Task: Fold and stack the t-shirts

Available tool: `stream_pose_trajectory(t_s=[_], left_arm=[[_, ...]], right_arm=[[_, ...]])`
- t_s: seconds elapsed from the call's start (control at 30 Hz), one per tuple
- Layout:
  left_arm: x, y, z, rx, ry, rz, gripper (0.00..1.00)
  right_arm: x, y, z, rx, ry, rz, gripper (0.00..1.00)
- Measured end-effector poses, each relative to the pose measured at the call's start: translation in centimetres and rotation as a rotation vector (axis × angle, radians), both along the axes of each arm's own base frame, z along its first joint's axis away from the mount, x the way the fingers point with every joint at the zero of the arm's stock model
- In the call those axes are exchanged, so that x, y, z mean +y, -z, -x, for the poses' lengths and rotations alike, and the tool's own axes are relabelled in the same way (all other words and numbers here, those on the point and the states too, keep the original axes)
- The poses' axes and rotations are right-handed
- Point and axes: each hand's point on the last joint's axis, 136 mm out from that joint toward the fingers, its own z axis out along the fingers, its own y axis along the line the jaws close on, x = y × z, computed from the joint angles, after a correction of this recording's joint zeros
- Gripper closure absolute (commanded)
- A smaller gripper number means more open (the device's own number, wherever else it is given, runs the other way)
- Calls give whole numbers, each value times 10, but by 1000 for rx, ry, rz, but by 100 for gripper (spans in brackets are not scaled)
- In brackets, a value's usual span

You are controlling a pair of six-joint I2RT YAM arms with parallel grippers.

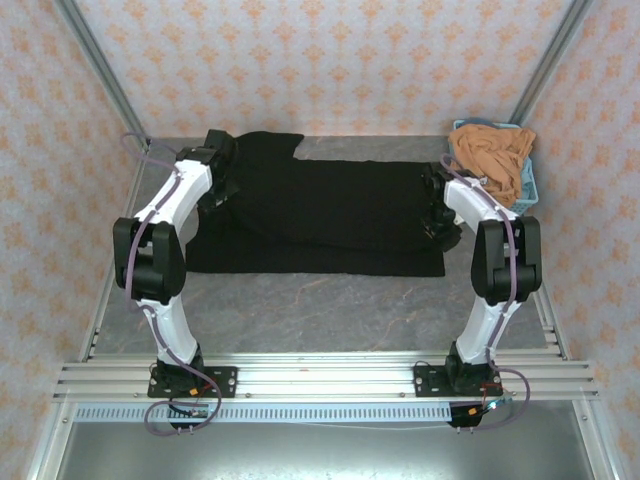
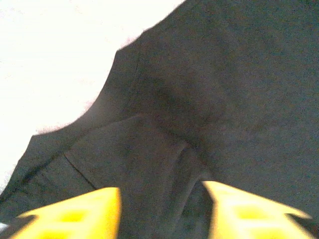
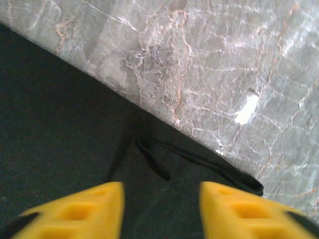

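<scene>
Two t-shirts share a grey marbled counter (image 1: 330, 310) between two white robot arms. The black t-shirt (image 1: 320, 215) lies spread flat across the middle, with one sleeve reaching toward the far wall. The orange-tan t-shirt (image 1: 490, 160) sits crumpled in a light blue basket (image 1: 532, 188) at the far right corner, close beside the black one.

The left hand (image 2: 162, 191) is above the black shirt's far left side, near the sleeve. Its yellow fingers (image 2: 75, 214) stand apart over wrinkled dark cloth and hold nothing. The right hand (image 3: 160, 191) is down at the shirt's right edge, its yellow fingers (image 3: 239, 209) likewise spread and gripping nothing. Between them lies a small fold of hem, just beside bare counter. Whether the right hand touches the cloth cannot be told.
</scene>
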Motion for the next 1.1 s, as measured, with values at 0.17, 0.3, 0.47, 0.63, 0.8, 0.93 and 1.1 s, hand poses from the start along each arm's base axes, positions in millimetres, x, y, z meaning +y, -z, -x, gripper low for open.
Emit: stream_pose_trajectory(t_s=[0.17, 0.3, 0.47, 0.63, 0.8, 0.93, 1.1], left_arm=[[8, -15, 5, -29, 12, 4, 23], [20, -8, 60, 10, -24, 76, 39], [30, 30, 111, 96, -121, 218, 69], [17, 74, 108, 162, -161, 338, 76], [14, 101, 95, 176, -198, 374, 79], [18, 115, 108, 215, -231, 347, 80], [23, 117, 140, 233, -270, 295, 81]], right_arm=[[-5, -4, 2, -1, -28, -3, 26], [-3, -18, 28, -35, -44, -32, 40], [7, -14, 70, -48, -60, -108, 72], [21, 18, 75, 8, -83, -187, 83], [28, 42, 65, 30, -85, -221, 85], [29, 48, 63, 51, -85, -225, 85], [28, 48, 69, 66, -80, -223, 84]])
